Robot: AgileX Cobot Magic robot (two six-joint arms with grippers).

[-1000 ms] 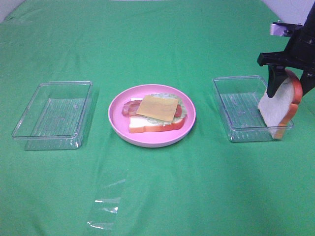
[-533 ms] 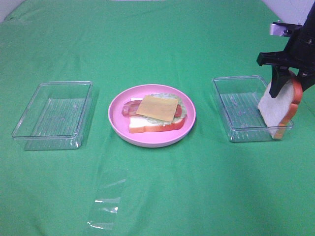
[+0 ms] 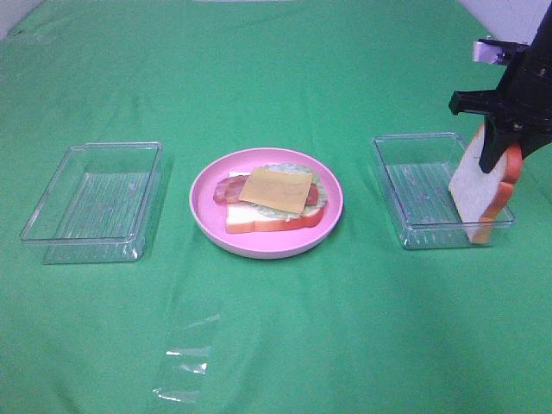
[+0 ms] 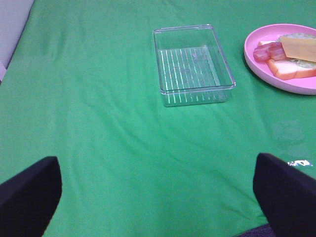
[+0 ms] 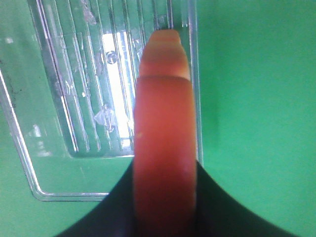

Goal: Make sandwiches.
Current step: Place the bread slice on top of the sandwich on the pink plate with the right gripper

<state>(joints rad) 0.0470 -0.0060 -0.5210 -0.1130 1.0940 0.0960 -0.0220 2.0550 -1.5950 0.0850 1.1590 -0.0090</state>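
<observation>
Orange-red crust and a white face mark the bread slice (image 3: 481,183), which the right gripper (image 3: 498,142) pinches by its upper edge and holds upright over the outer rim of the right clear plastic tray (image 3: 414,188). Against the frames from a second and half a second ago, the slice has hardly moved; its lower tip still hangs at the tray's near corner. In the right wrist view the crust edge (image 5: 165,148) fills the middle, clamped between the dark jaws, with the ribbed tray (image 5: 74,98) beneath it.

The open-faced stack has not moved: a bottom bread slice (image 3: 272,220) on the round pink plate (image 3: 207,211), with lettuce (image 3: 317,195), bacon strips (image 3: 227,190) and a yellow cheese square (image 3: 276,190) on top. The left tray (image 3: 95,200) is unchanged, as is the clear wrapper (image 3: 185,358) on the green cloth (image 3: 276,78).

The left gripper (image 4: 158,197) is spread wide above bare cloth, its fingers (image 4: 284,190) gripping nothing
</observation>
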